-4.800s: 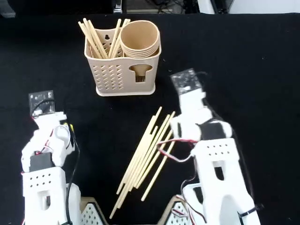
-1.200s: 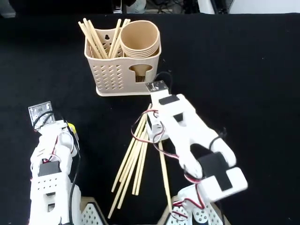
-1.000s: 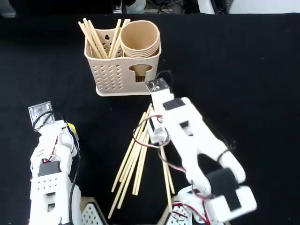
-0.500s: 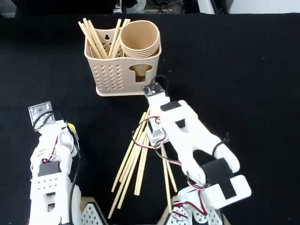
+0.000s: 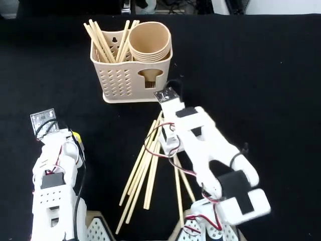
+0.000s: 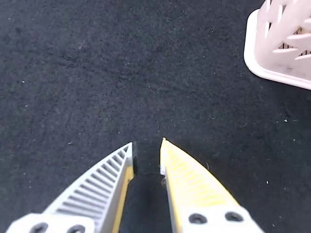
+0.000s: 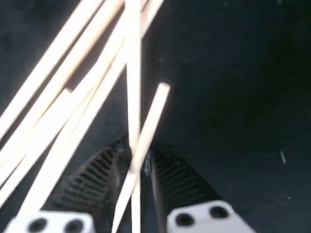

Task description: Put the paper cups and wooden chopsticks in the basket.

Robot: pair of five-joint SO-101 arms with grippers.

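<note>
Found cups (image 5: 149, 40) and some chopsticks (image 5: 103, 37) already in basket (image 5: 120, 80); saw loose chopsticks (image 5: 140, 170) left on tabletop (image 5: 261, 75), two clenched in right claw (image 7: 138, 150), with left claw (image 6: 146, 143) released.

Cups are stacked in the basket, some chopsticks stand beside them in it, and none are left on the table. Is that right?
Not quite: the high view shows a fan of loose chopsticks lying on the table in front of the basket. The rest holds: the cups are stacked in the basket, with other chopsticks standing beside them.
</note>
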